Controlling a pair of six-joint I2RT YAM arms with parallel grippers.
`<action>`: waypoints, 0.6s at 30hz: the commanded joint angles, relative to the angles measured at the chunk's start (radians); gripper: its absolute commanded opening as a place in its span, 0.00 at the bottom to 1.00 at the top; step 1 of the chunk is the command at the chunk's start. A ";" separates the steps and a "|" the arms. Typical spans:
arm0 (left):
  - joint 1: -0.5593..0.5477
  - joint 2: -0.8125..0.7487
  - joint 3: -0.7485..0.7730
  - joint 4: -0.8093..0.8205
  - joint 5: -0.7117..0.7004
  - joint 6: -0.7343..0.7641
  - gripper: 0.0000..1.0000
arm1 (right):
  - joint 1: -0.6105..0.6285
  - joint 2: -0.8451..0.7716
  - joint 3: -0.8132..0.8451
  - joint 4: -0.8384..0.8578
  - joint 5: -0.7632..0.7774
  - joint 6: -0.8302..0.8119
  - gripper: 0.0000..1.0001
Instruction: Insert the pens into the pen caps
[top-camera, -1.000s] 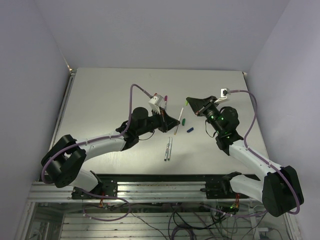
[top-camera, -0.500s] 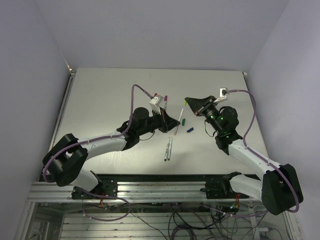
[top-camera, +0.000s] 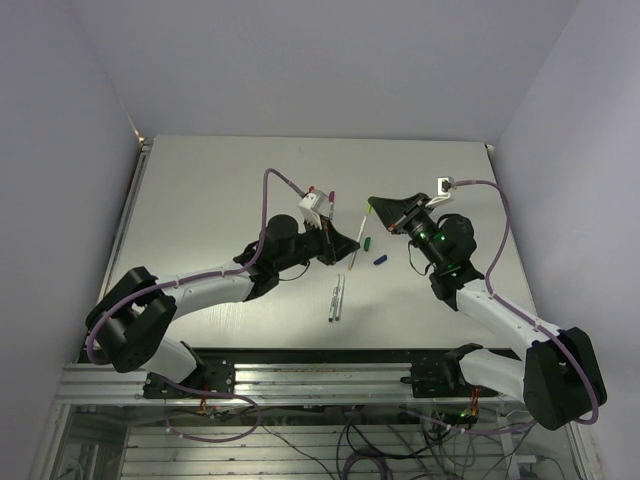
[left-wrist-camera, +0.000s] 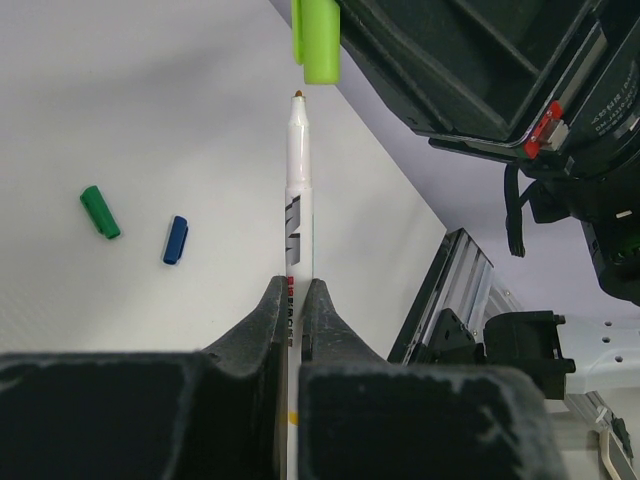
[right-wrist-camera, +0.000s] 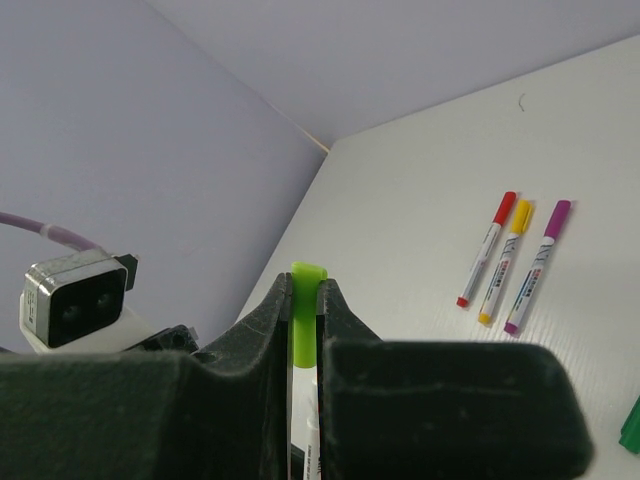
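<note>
Holding tight matters most here. At the bottom of the left wrist view, the left end effector (left-wrist-camera: 293, 290) pinches the thin white plastic pen (left-wrist-camera: 298, 190), which stands straight up the middle of the frame. Its bare little tip is just under the short lime-green plastic cap (left-wrist-camera: 318, 40) at the top and does not touch it yet. The tip sits under the cap's left edge, not its middle, so I think the pen should slide a little to the right first. Then push slowly and straight, so the tip goes in and does not bump the rim. The right end effector (right-wrist-camera: 304, 285) pinches that cap, low in the middle of its own view, and needs a firm hold. Farther off, a dark green cap (left-wrist-camera: 99, 211) and a blue cap (left-wrist-camera: 175, 240) lie on the white bench (left-wrist-camera: 150, 100) at the left.
</note>
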 joint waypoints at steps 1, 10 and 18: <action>0.000 -0.009 0.007 0.050 -0.014 0.000 0.07 | 0.004 -0.008 -0.013 0.012 0.011 -0.025 0.00; 0.001 -0.012 0.007 0.051 -0.013 0.002 0.07 | 0.005 -0.010 -0.014 0.005 0.013 -0.038 0.00; 0.001 -0.013 0.006 0.056 -0.011 0.002 0.07 | 0.005 -0.002 -0.022 0.011 0.003 -0.036 0.00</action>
